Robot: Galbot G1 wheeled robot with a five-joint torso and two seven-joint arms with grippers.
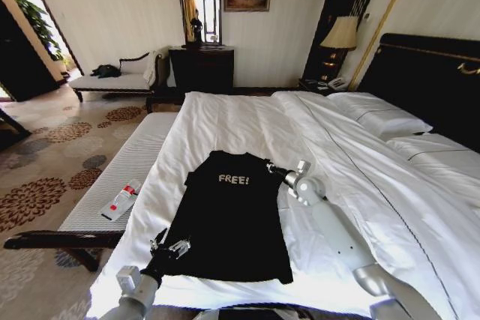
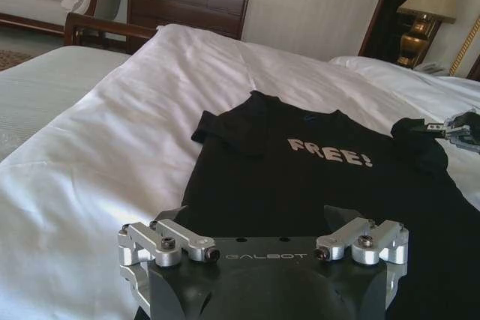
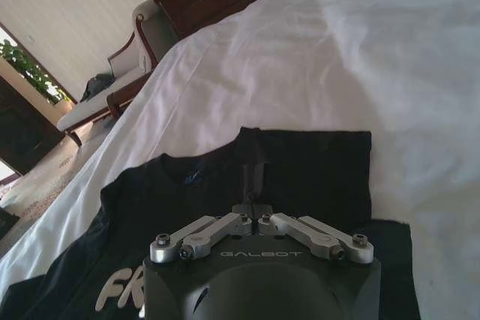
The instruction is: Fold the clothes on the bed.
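While my left gripper (image 1: 174, 248) hovers with jaws apart over the hem of the black T-shirt (image 1: 232, 219), my right gripper (image 1: 271, 169) seems pinched on its far sleeve. It lies flat on the bed (image 1: 247, 121). I judge folding just beginning; next, draw that sleeve inward.

**Black on white, with brown all around**

The T-shirt (image 1: 229, 219) is plain black with pale "FREE!" lettering (image 1: 233, 178). The bed (image 1: 247, 121) wears a white duvet with a thin dark line along it, against a dark headboard (image 1: 427, 80). The bench (image 1: 131, 166) is pale and finely striped, on dark wood. The carpet (image 1: 45, 162) is beige with brown floral medallions. Both arms are silver-grey with black grippers.
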